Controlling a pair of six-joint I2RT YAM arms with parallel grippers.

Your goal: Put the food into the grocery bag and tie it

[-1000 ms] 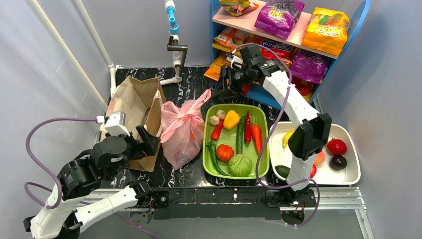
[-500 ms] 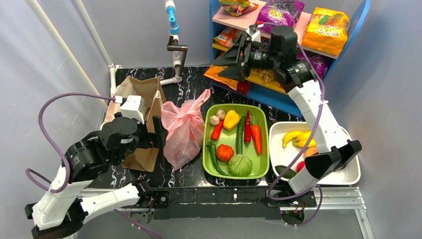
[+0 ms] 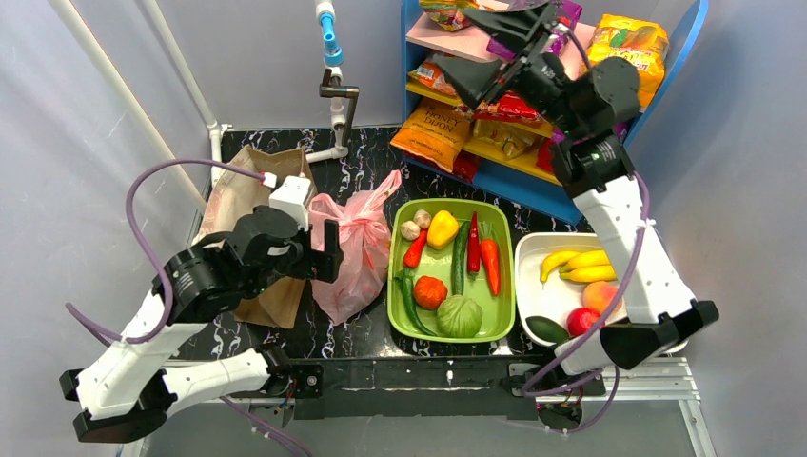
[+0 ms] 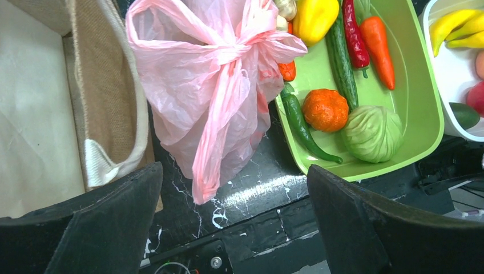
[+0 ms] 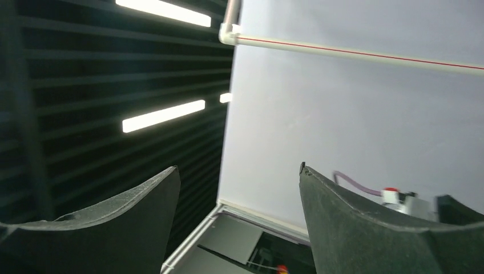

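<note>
Grocery bag [image 4: 211, 85]: pink, crinkly, translucent, handles knotted.

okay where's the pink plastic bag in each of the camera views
Top external: the pink bag lies left of centre, between the brown paper bag and the green tray.
Left wrist: upper middle, just beyond the open jaws.
Right wrist: not in it; that camera faces the wall and ceiling lights.
Shared landmark: the green tray to the bag's right.
</note>
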